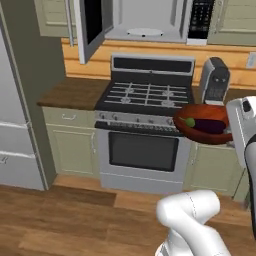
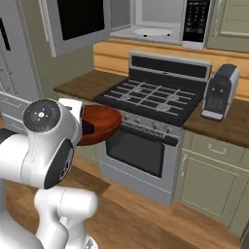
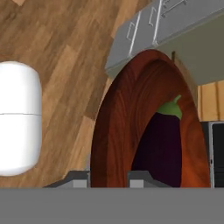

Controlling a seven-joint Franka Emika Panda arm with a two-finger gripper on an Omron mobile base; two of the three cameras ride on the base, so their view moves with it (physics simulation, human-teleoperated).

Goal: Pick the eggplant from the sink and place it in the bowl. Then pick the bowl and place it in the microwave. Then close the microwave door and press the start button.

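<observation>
- Bowl (image 1: 204, 125) is up in the air, carried clear of the stove (image 1: 145, 100), just off the stove's front corner on the coffee machine (image 1: 215, 80) side.
- Eggplant (image 1: 204, 124) lies inside the bowl, green stem cap pointing toward the stove.
- Hand (image 3: 108, 178) is partly closed on the bowl's rim: in the hand view one fingertip (image 3: 78, 178) sits outside the wall and the other inside, with the rim between them.
- Microwave (image 1: 150, 20) hangs above the stove, its cavity exposed, white turntable plate (image 1: 145, 32) visible inside.
- Microwave door (image 1: 89, 25) is swung wide open, away from the coffee machine.
- Bowl sits well below the microwave opening.
- Coffee machine stands on the desk (image 2: 228, 124) just beside the stove.
</observation>
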